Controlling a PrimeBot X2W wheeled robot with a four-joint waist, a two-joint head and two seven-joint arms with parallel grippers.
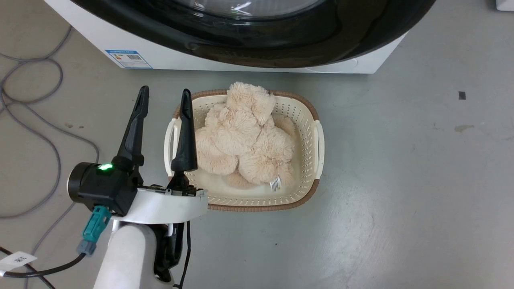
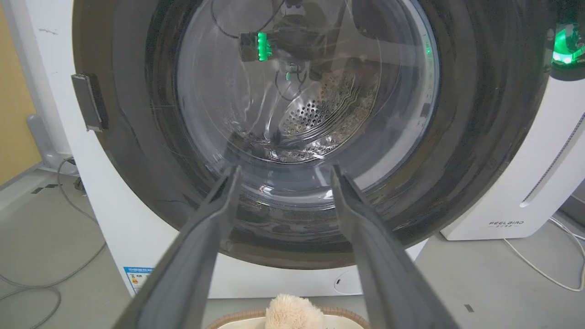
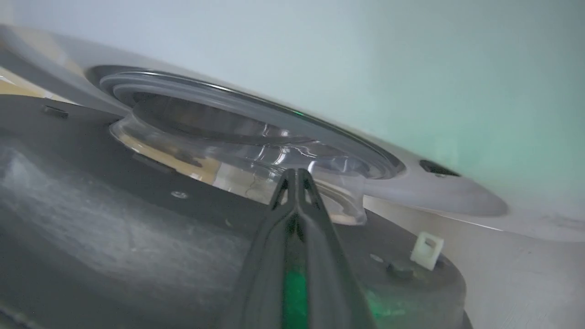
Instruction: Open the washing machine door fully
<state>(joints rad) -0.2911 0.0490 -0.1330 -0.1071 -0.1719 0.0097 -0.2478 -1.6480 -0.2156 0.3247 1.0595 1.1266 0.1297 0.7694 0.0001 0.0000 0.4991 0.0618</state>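
Door (image 2: pixel 480 137) ajar, standing partway off machine (image 3: pixel 457 205); gap visible behind its inner face. Right gripper (image 3: pixel 296 172) pinched closed on nothing, tips in that gap. Left gripper (image 1: pixel 164 90) spread, idle, facing door. Judged: most of swing left.

Head downward, wrists close, sharing door (image 2: pixel 480 137)

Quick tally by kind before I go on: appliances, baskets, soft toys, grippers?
Appliances: 2 (big white front-loading washing machine, white sloped FEELBIRD appliance)
Baskets: 1 (cream perforated plastic basket)
Soft toys: 1 (beige fluffy plush toy)
Grippers: 2 (left gripper, jaws open; right gripper, jaws shut)
Total: 6
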